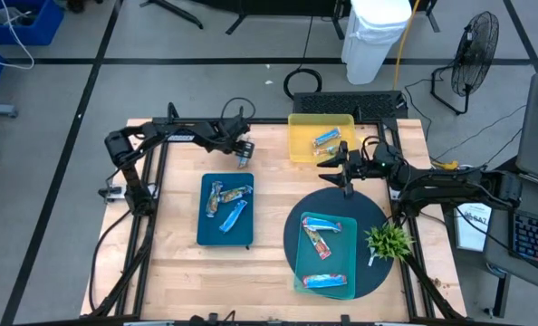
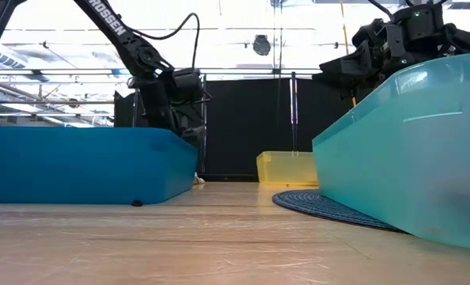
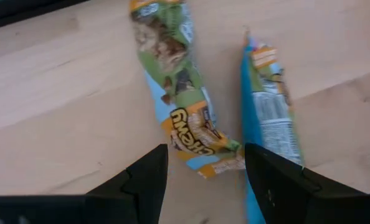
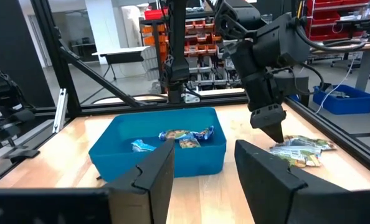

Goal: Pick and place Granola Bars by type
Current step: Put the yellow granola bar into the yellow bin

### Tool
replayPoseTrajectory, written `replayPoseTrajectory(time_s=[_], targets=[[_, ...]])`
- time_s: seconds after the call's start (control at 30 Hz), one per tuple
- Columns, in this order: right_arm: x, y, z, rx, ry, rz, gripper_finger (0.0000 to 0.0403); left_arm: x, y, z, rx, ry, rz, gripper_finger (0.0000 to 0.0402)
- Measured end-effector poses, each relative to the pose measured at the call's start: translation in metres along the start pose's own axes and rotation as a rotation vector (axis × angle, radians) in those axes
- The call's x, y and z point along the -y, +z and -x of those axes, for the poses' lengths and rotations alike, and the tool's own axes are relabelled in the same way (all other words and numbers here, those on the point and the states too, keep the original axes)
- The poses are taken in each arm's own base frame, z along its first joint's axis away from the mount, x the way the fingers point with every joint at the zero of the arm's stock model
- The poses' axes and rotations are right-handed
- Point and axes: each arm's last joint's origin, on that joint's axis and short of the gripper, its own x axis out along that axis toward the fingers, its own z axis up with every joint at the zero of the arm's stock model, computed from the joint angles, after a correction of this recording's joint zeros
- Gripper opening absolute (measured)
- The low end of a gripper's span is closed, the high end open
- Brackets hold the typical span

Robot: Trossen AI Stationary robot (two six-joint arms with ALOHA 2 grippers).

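Light, crinkly, slippery granola bars (image 3: 185, 93) at upper centre: left end effector (image 3: 205, 177), part open and empty, should pinch mid-wrapper.

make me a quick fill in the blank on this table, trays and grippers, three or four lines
1. The left gripper hangs with jaws ____ over two bars lying on the bare table.
2. The teal tray sits on a round dark ____.
3. The yellow tray holds ____ bars.
4. The small plant stands beside the ____ tray.

Missing words: open; mat; two; teal
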Motion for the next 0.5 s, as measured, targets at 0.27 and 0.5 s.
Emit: replayPoseTrajectory(time_s=[0.27,0.5], targets=[[0.0,0.0002,0.0,0.002,0.0,0.001,0.0158,-0.0018,-0.0009,-0.0001,-0.004,0.024,0.017,0.0216],[0.0,0.0001,0.0,0.001,0.0,-0.008,0.0155,-0.0017,-0.0019,-0.0041,-0.001,0.044,0.029,0.0216]])
